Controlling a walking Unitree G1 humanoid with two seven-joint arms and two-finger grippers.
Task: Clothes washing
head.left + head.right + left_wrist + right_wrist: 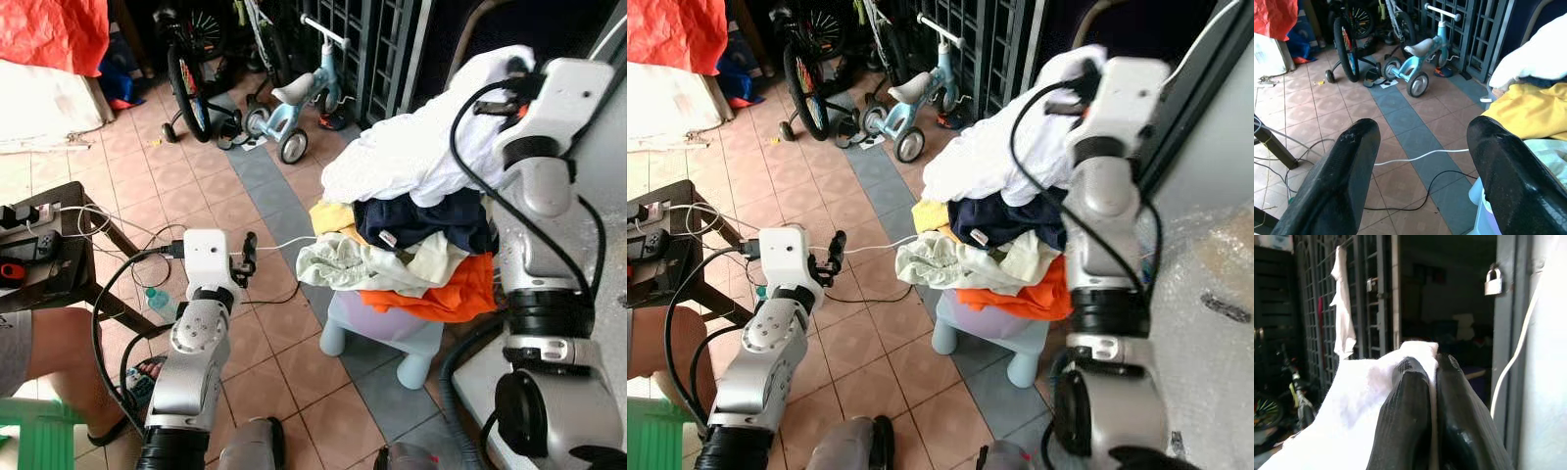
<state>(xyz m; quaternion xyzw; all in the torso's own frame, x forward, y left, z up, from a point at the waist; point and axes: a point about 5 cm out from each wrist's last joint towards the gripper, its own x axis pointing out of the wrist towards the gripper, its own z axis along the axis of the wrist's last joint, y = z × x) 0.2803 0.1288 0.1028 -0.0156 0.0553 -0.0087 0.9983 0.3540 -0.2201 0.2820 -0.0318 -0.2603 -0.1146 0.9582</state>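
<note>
A heap of clothes sits on a pale blue plastic stool: a white garment on top, then a navy piece, a yellow one, a pale green one and an orange one. My right gripper is raised at the top of the heap, shut on the white garment, whose cloth is pinched between the black fingers. My left gripper is open, held low to the left of the stool above the tiled floor, with nothing between its fingers.
A washing machine's white side stands at the right. A blue child's tricycle and a bicycle stand by a dark metal gate. Cables cross the floor. A wooden table and a seated person's leg are at left.
</note>
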